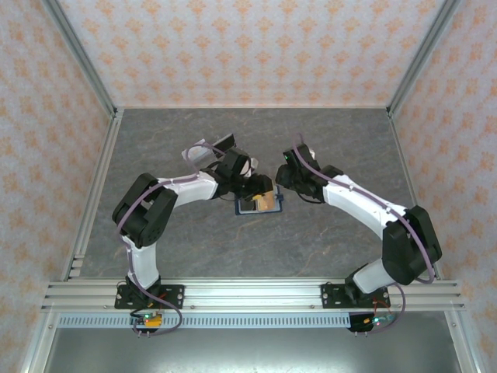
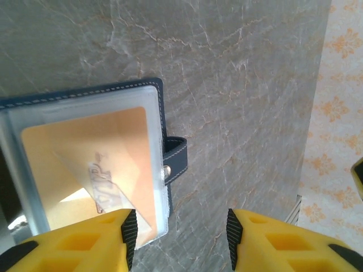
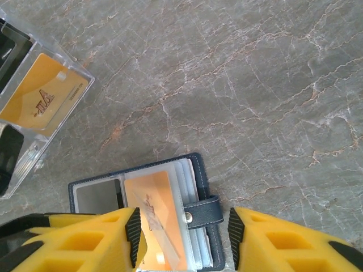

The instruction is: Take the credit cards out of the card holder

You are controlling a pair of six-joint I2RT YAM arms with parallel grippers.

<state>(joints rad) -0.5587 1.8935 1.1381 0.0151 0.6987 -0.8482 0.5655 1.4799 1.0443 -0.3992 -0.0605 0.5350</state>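
Surface: a table (image 1: 326, 148) with a grey, marbled stone-look top veined in pale lines and rust tints.
Near the middle: the card holder (image 3: 102, 197), dark navy with white stitching, lying open and flat on the top, its clear pockets facing up and its closing tab spread out to one side on the stone.
Farther back, to the left: a clear acrylic stand (image 3: 68, 110), apart from the card holder; it seems to rest directly on the top, though its footing is hard to make out.

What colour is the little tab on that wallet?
Dark navy with pale stitching; the closing tab shows best in the left wrist view.
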